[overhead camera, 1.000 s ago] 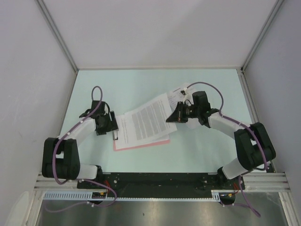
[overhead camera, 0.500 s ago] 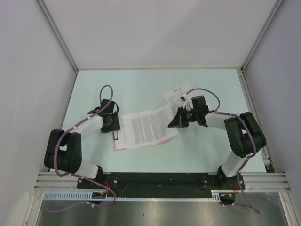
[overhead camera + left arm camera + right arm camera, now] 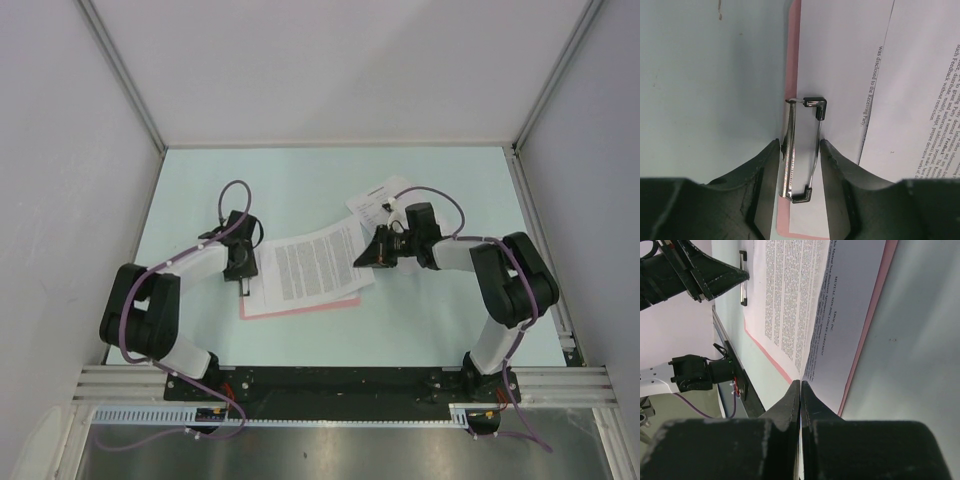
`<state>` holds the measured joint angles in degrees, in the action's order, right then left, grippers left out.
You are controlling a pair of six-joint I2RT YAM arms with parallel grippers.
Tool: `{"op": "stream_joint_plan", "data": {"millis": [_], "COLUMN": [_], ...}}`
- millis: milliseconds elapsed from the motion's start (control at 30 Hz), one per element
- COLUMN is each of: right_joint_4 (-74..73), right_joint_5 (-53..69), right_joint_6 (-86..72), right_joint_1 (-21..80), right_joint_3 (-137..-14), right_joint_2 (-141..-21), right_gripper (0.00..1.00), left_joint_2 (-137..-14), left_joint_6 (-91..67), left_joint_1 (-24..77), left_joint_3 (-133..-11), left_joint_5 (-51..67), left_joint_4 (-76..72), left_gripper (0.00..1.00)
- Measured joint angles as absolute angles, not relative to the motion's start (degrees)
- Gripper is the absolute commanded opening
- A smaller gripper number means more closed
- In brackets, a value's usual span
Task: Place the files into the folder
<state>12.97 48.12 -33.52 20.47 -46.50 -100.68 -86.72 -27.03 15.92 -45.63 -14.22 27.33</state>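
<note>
A pink folder (image 3: 300,308) lies on the pale green tabletop (image 3: 430,320), with printed sheets (image 3: 315,268) skewed across it and overhanging its right side. The left gripper (image 3: 243,280) sits at the folder's left edge and the right gripper (image 3: 366,256) at the sheets' right edge. Another printed page (image 3: 374,200) lies behind and to the right of the folder.

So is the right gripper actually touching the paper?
Touching. The right wrist view shows the right gripper shut on the corner of a paper sheet, with no gap between them.
</note>
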Motion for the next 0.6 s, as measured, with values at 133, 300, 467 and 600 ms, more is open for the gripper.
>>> {"op": "stream_joint_plan", "data": {"millis": [133,300,467,600], "right_joint_4": [14.3,15.9,17.0,18.2], "right_joint_5": [48.1,48.1,48.1,48.2], "right_joint_6": [-34.5,-35.5,-36.2,-36.7], "right_joint_1": [20.6,21.8,23.2,23.2], "right_joint_3": [-46.5,-46.8,-47.7,-47.7], "right_joint_2": [-101.8,-103.1,-104.6,-105.1], "right_gripper": [0.0,0.0,0.0,0.0], "left_joint_2": [-87.4,-88.1,-89.4,-90.0], "left_joint_6": [-27.2,-27.5,-27.3,-26.2], "left_joint_1": [16.8,17.0,17.1,17.1], "left_joint_3": [-46.2,-46.6,-47.9,-48.5], "left_joint_5": [-15.6,-15.8,-15.5,-14.6], "left_joint_4": [27.4,27.5,27.5,27.4], "left_gripper": [0.47,0.44,0.38,0.12]}}
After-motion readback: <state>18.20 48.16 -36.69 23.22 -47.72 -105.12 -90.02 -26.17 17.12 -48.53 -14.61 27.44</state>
